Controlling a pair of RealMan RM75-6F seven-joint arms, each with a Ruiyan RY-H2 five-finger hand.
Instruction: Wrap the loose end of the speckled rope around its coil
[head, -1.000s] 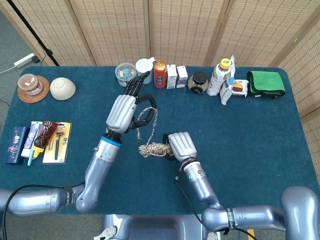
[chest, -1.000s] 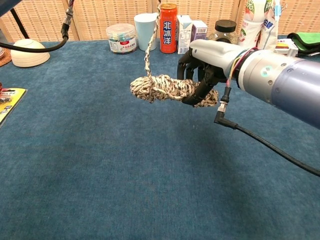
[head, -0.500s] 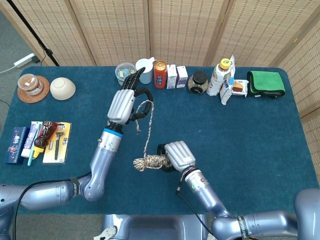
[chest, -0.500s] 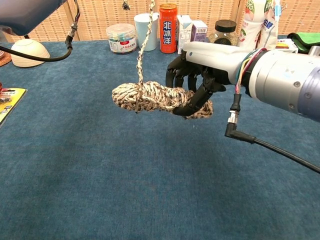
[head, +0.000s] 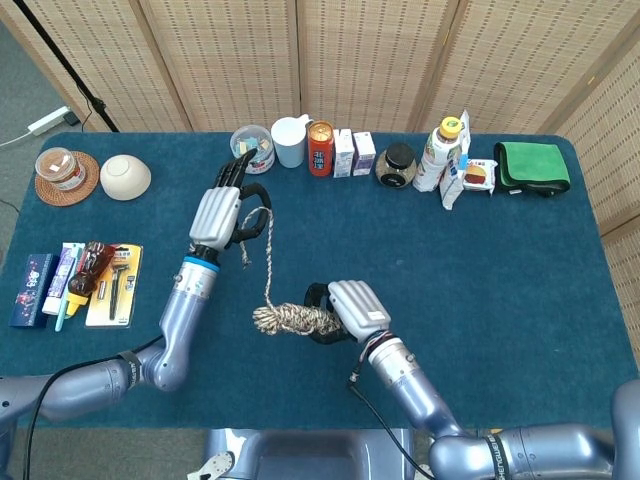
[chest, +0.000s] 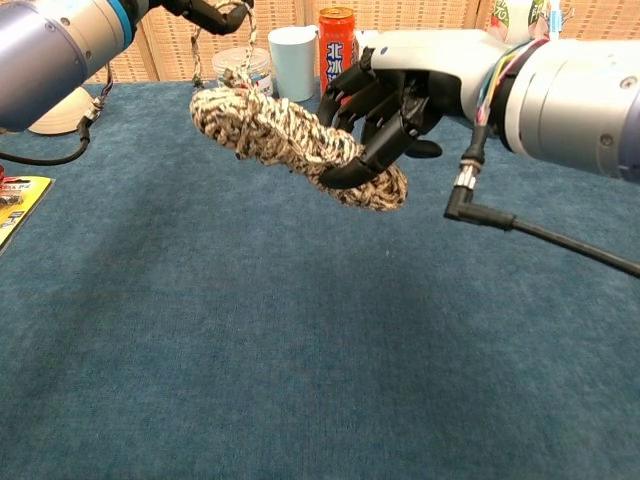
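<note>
Coil (chest: 290, 140) slanting down toward right hand (chest: 385, 95).

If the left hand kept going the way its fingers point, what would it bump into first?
Probably the woven screen behind the table, though depth is hard to judge.

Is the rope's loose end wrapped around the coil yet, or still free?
Still free: the loose end runs from the coil up to the left hand.

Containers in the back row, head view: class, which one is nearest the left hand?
The clear lidded tub of small colourful items; the left hand has its fingers just beside it, while the white cup stands farther right.
</note>
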